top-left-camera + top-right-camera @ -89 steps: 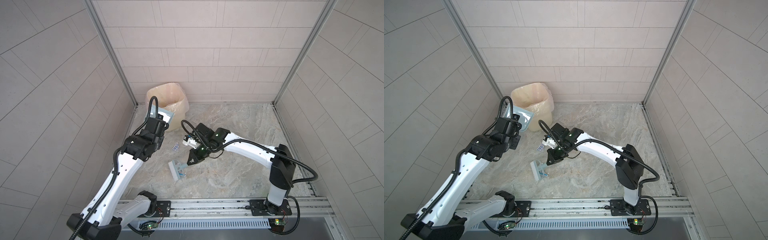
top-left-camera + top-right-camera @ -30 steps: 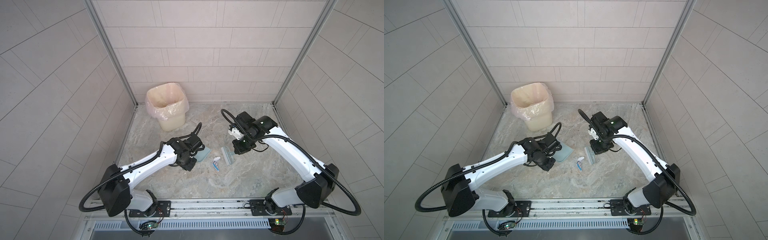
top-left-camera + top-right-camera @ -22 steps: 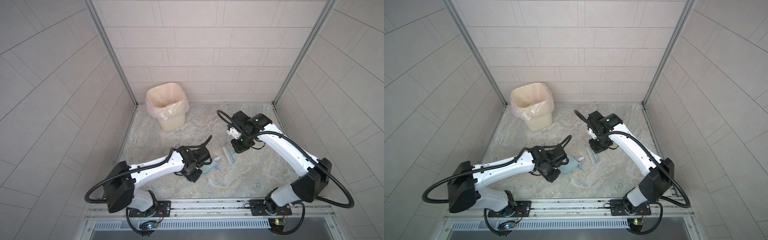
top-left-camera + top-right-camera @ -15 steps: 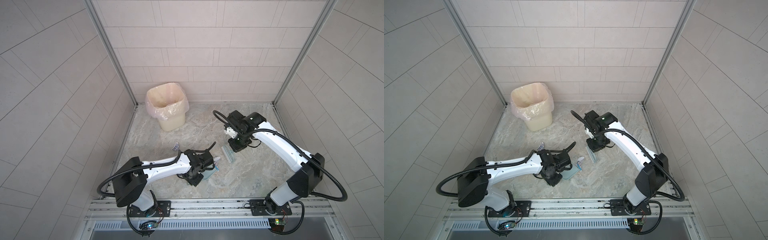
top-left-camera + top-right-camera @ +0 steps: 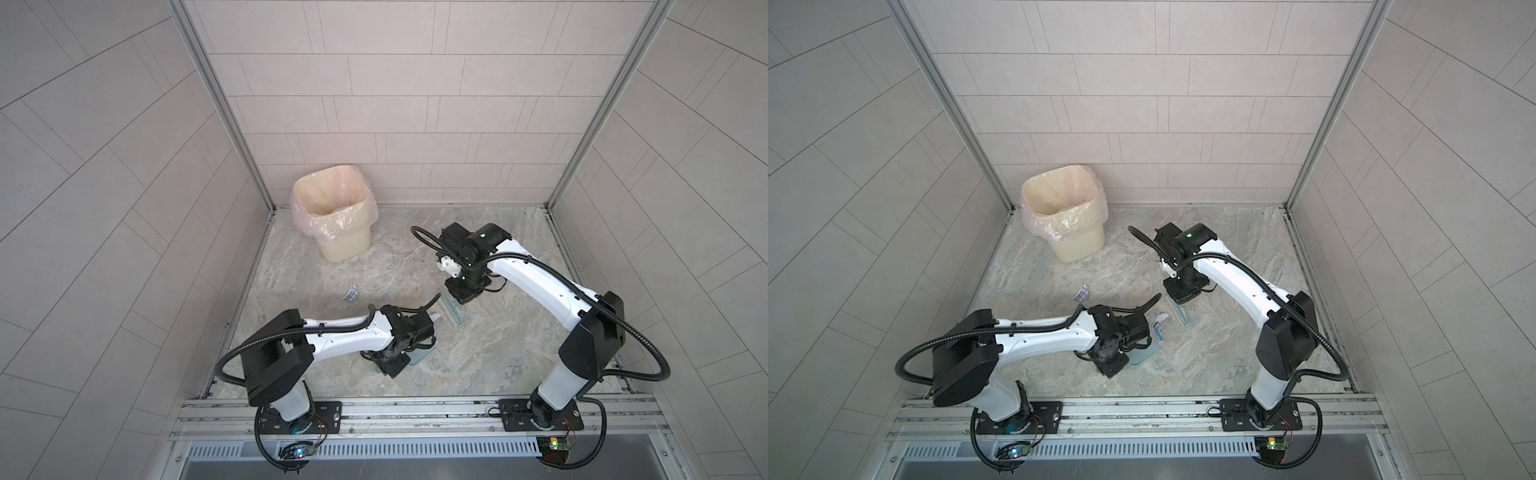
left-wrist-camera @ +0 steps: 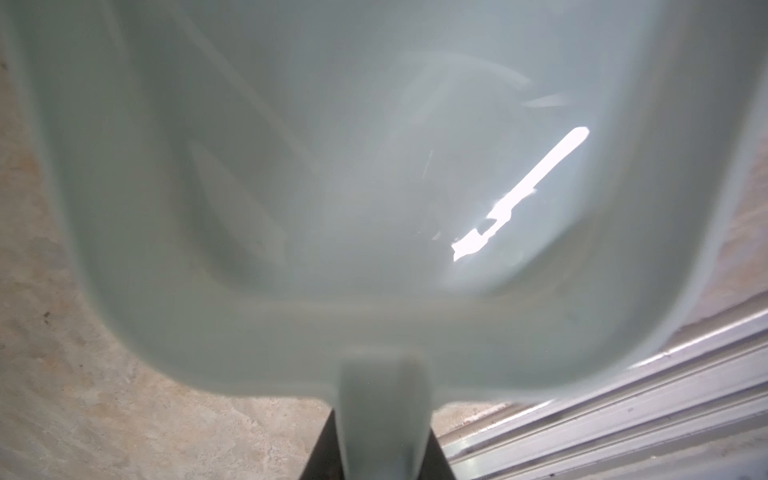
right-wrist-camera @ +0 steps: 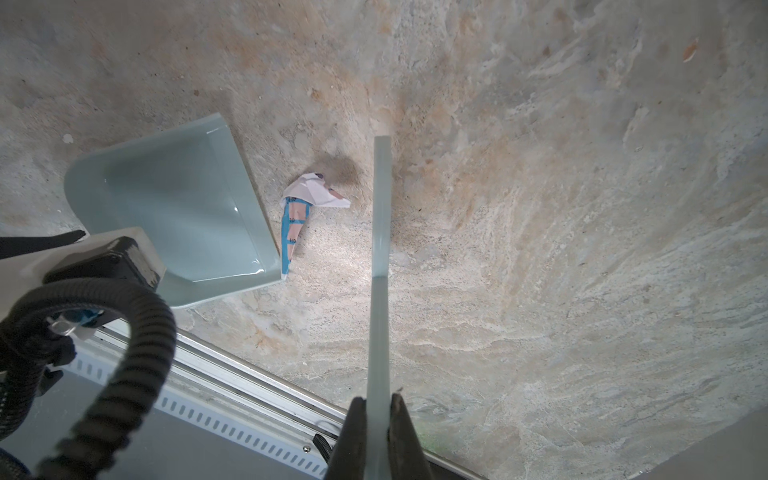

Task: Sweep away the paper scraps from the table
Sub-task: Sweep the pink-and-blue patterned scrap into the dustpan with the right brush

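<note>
Mid-sweep: left gripper [image 6: 383,451] clamps the pan [image 7: 178,208] handle, right gripper [image 7: 378,419] pinches the brush [image 7: 380,208]. One scrap [image 7: 309,199] lies on the table [image 7: 561,257] between them at the pan's lip, a grid scrap [image 5: 351,294] farther left. Next probably needs a short stroke left into the pan

A robot lab booth: tiled panel walls [image 5: 415,104], aluminium frame posts [image 5: 222,104], arm-mounting rail [image 5: 415,411]
</note>
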